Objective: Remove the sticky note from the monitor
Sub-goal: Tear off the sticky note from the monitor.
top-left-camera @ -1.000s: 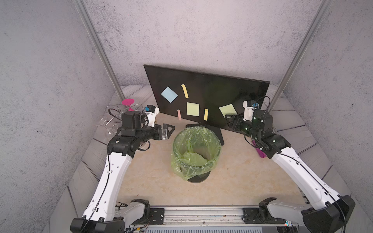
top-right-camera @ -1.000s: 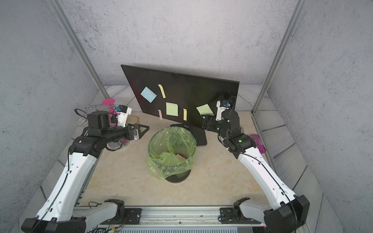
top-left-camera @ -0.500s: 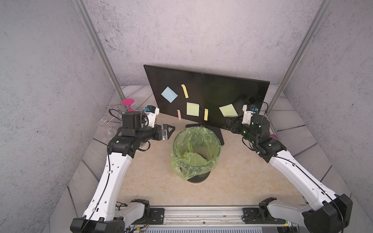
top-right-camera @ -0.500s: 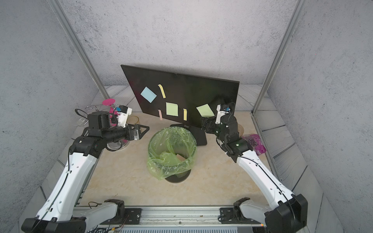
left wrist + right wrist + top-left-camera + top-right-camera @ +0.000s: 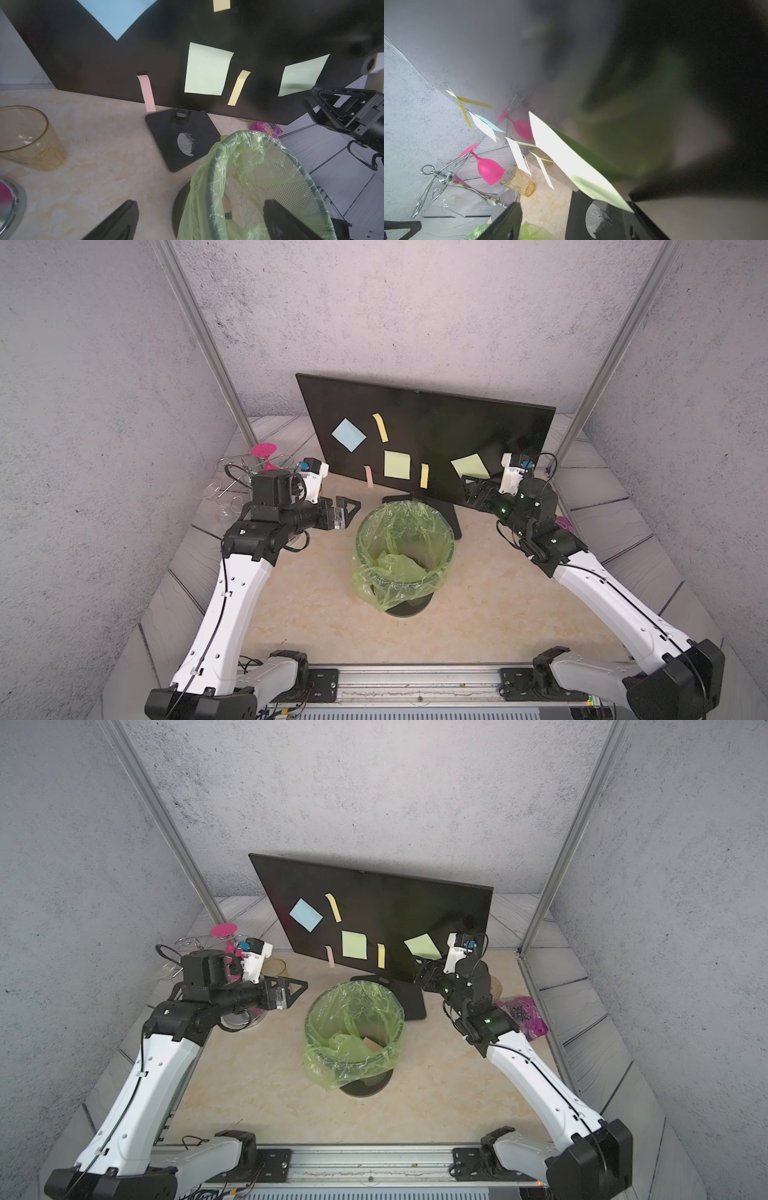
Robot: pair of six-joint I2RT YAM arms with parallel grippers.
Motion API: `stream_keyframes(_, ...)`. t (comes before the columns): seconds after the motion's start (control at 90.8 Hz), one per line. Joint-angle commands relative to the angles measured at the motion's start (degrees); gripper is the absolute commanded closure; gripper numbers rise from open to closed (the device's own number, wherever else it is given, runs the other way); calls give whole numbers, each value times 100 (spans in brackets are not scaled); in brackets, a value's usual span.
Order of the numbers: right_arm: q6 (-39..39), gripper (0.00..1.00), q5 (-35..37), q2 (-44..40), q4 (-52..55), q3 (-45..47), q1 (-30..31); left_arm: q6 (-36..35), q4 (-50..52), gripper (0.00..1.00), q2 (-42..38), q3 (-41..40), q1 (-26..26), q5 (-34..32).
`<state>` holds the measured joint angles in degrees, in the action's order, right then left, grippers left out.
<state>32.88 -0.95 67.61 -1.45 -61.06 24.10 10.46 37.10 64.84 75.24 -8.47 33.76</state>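
The monitor [image 5: 457, 427] is a wide black screen on a flat-based stand [image 5: 162, 133], dotted with paper notes [image 5: 348, 434]; the pale green sticky note [image 5: 469, 465] hangs tilted near its lower edge. That note's lower corner lies between the spread jaws of the right gripper [image 5: 473, 490], unpinched. The left gripper [image 5: 348, 510], jaws likewise spread and empty, hangs off the screen's opposite end.

Bin [image 5: 366, 527] before monitor [image 5: 457, 427]; sticky notes [image 5: 397, 464] on monitor; glasses [image 5: 264, 451] left of monitor.

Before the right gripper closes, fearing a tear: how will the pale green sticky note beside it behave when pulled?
Probably floppy and light: the pale green sticky note is thin, one edge lifted off the monitor. Likely peels easily, but may curl in the right gripper.
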Motion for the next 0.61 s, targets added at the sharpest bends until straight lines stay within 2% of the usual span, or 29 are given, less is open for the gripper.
stream_keyframes(0.0, -39, 21, 72, 58, -539, -72, -72, -95, -10, 0, -87, -45, 21, 59)
stream_keyframes(0.44, 23, 28, -272, 123, -623, -138, -61, -99, -6, 0, -77, -45, 24, 85)
stream_keyframes(0.528, 38, 32, -266, 178, -552, -169, -72, -102, -4, 0, -68, -45, 29, 87)
stream_keyframes(0.594, 44, 39, -259, 203, -551, -176, -72, -103, 1, 0, -68, -40, 26, 88)
